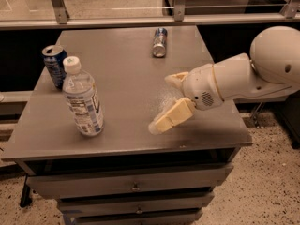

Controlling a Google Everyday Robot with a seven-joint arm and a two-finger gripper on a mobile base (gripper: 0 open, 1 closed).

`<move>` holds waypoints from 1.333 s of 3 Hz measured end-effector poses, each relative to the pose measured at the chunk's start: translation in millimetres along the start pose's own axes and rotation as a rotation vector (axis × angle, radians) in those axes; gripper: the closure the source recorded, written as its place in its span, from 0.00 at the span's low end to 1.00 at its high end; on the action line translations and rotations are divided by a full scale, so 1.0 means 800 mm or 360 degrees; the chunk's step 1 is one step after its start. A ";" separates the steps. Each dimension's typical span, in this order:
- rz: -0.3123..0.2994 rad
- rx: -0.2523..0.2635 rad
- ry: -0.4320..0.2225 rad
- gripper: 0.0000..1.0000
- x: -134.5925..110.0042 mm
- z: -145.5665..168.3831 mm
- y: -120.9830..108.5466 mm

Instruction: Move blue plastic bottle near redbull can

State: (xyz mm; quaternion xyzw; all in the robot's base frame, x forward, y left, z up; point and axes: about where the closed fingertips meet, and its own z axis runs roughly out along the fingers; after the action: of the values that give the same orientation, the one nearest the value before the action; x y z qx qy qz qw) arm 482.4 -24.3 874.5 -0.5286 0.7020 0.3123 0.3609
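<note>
The end effector [162, 102] is over the desk [126, 69]. The blue plastic bottle [83, 102] stands left of it, the redbull can [160, 42] behind.

End effector [162, 102] above table [123, 81], fingers spread

Surface [126, 83] tally: three containers, one tool
One blue plastic bottle [83, 102]; two cans: redbull can [160, 42], dark blue soda can [55, 64]; one tool [161, 102], above surface's right front

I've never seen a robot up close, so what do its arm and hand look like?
The arm is smooth white shell with a big round joint and a small dotted grille at the wrist. The gripper, over the table's near side, has two blunt cream-yellow fingers.
</note>
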 end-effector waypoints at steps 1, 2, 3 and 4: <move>-0.0006 0.0004 0.0010 0.00 0.001 0.000 0.000; -0.0036 -0.0020 -0.0033 0.00 -0.005 0.006 0.001; -0.0061 -0.0078 -0.0175 0.00 -0.016 0.048 0.006; -0.0118 -0.0165 -0.0396 0.00 -0.055 0.112 0.015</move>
State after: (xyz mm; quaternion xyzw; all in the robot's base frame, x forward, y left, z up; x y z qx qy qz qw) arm 494.8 74.6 863.2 -0.5293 0.6147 0.3978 0.4287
